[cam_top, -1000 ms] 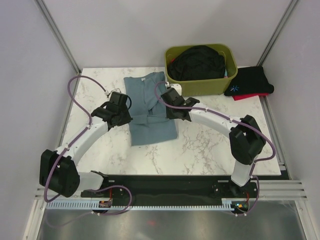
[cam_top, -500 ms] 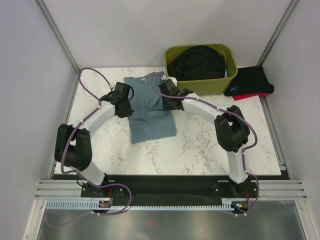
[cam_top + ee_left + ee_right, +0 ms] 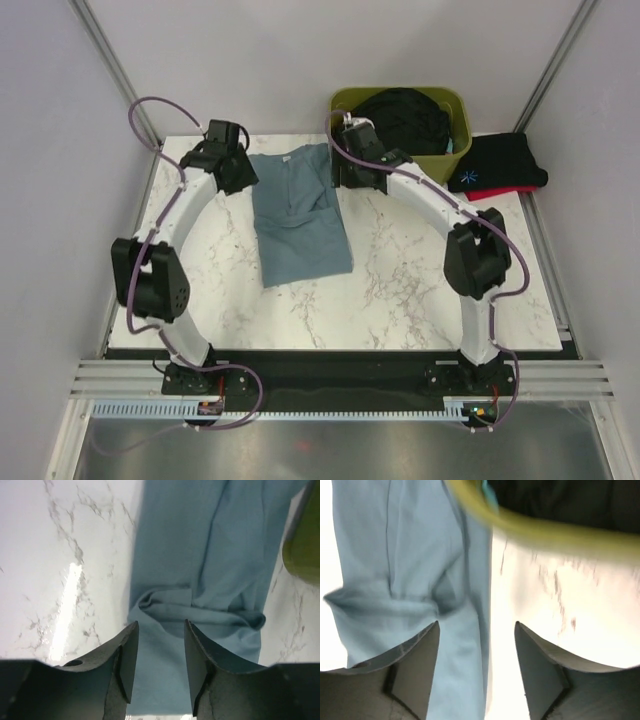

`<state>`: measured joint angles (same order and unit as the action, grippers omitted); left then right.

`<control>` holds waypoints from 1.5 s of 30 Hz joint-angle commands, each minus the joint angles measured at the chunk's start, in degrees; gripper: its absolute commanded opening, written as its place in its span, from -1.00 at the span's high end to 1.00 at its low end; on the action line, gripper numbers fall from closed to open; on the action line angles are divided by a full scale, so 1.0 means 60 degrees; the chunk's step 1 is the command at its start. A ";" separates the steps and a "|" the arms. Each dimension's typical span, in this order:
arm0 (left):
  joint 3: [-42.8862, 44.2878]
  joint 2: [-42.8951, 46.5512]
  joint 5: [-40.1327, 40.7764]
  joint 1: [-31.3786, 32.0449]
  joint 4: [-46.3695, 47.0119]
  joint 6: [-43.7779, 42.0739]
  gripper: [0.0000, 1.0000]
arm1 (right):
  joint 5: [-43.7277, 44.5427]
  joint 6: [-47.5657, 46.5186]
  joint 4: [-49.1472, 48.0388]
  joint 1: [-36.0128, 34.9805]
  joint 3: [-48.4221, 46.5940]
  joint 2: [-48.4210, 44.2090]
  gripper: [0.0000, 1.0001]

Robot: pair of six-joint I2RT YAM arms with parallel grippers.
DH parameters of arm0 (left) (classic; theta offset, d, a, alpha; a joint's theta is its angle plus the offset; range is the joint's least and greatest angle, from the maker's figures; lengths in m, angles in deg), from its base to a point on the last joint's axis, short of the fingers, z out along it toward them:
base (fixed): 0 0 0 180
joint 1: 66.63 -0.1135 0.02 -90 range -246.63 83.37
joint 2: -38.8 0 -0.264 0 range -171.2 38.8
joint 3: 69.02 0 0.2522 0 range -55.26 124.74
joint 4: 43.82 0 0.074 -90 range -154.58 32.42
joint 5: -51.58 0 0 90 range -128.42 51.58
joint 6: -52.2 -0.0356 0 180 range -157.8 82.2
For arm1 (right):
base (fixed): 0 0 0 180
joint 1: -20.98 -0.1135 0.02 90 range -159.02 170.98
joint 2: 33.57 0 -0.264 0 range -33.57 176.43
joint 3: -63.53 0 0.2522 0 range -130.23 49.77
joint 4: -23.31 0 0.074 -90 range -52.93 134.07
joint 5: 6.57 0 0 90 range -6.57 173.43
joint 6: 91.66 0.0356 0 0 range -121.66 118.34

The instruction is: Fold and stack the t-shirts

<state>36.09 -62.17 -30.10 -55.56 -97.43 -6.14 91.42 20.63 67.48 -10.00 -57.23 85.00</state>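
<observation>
On the marble table [image 3: 400, 290], the teal-blue t-shirt [image 3: 300, 215] lies as a long folded strip running from mid-table to the far edge, left of centre. In the left wrist view the shirt [image 3: 210, 555] shows a bunched crease across its width just ahead of the fingers. The left gripper [image 3: 160, 630] hangs over that cloth with its jaws a moderate way apart and nothing between them. The right gripper [image 3: 476, 630] is spread wider, also empty, above the shirt's right edge [image 3: 395, 555] and bare marble. That view is smeared by motion, so the crease there is hard to read.

From above, the left gripper [image 3: 236, 176] and right gripper [image 3: 352, 172] sit at the shirt's far corners, their fingertips hidden under their own wrists.

Farther back, the olive bin [image 3: 455, 150] holds heaped black tees [image 3: 405, 120]; how many I cannot tell. To its right a folded black tee [image 3: 505, 160] with small blue print covers a red tee [image 3: 485, 195], of which only a sliver shows.

Half a second ago both grippers were over the shirt's middle. They are now at its far end, and both arms have stretched out. The shirt's near edge has not moved.
</observation>
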 commanded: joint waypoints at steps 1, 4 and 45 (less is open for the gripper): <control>-0.1598 0.1181 -0.0651 0.0396 0.0455 -0.0369 0.06 | -0.0657 0.0195 -0.1053 -0.0416 0.2052 -0.1635 -0.36; -0.3239 0.1973 -0.1356 0.0659 0.1337 -0.0121 0.12 | -0.0906 0.0270 -0.1742 -0.0913 0.3490 -0.2181 -0.01; -0.6344 0.3758 -0.2351 0.1114 0.2481 0.0084 -0.07 | -0.1389 0.0665 -0.2767 -0.0842 0.6726 -0.4098 -0.49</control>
<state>5.03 -44.36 -40.81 -48.37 -85.78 -8.80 87.58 21.59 57.60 -15.13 -23.26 63.99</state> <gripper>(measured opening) 0.537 0.743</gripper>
